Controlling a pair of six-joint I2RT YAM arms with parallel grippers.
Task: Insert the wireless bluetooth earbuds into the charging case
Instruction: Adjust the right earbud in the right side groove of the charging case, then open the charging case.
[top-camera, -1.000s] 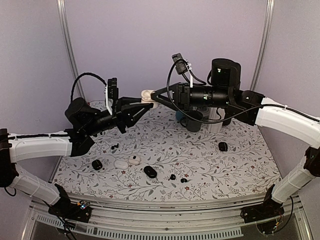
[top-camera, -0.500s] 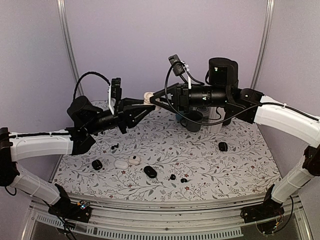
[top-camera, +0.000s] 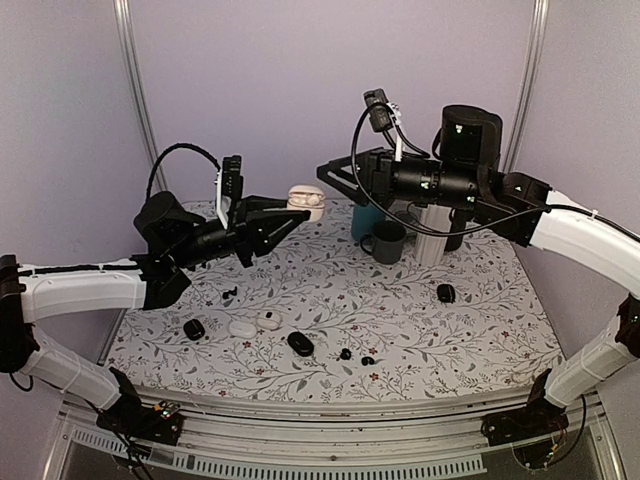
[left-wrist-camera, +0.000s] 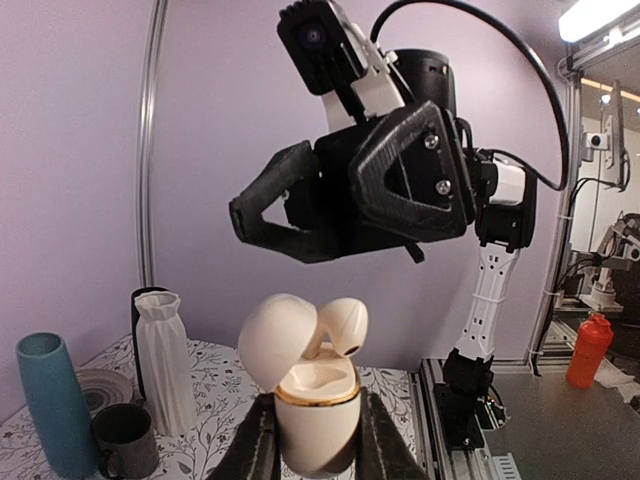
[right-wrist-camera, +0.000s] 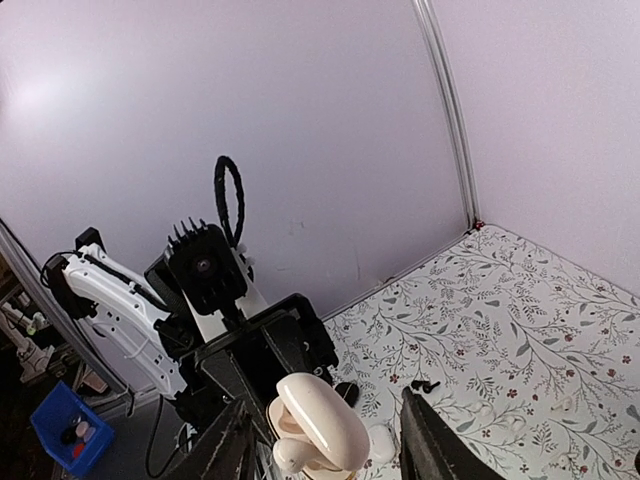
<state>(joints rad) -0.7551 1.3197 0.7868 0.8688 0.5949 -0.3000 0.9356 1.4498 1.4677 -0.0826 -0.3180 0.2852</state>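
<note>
L gripper (top-camera: 293, 211) pinches open cream case (left-wrist-camera: 315, 400) mid-air. White bud (left-wrist-camera: 343, 325) sits proud (half-seated, I'd say). R gripper (top-camera: 330, 172), fingers spread, empty, should press it home.

Even, soft lighting; bright strip lamp (left-wrist-camera: 600, 18) glares top right of left wrist view; edges bend

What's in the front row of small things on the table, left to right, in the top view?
Black case, white case, second white case, second black case, black earbud, second black earbud.
</note>
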